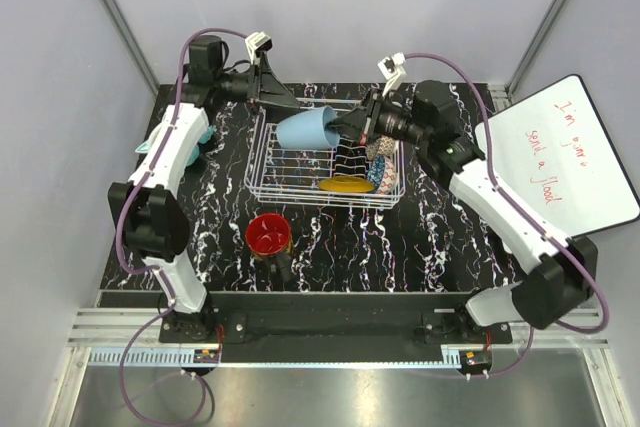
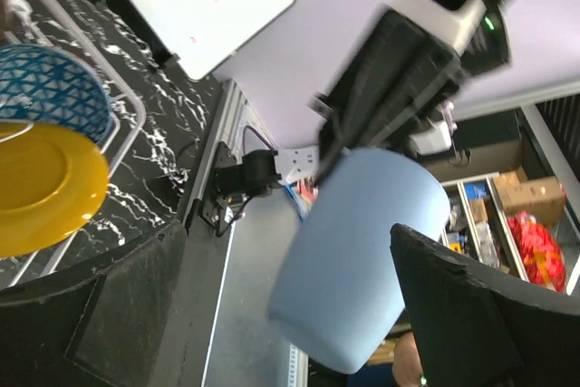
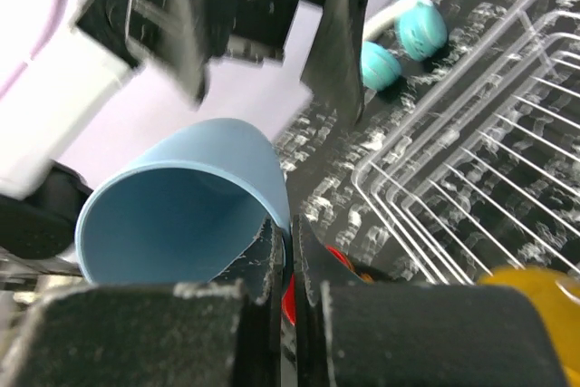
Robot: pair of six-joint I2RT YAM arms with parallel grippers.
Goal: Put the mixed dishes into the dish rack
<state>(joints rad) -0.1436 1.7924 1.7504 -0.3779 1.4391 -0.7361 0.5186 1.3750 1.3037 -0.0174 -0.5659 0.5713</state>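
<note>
A black, white-veined marble-pattern tabletop (image 1: 230, 197) sits between pale grey walls. The whiteboard (image 1: 560, 157) at its right edge bears red handwriting, of which "send a flood" is legible. At left, the left gripper (image 1: 280, 99) has its fingers spread wide on either side of the base end of the light blue tapered cup (image 1: 303, 130). The cup hangs on its side above the white wire dish rack (image 1: 270, 182), long axis left-right, mouth toward the right gripper (image 1: 350, 125), whose fingers are pinched on its rim.
</note>
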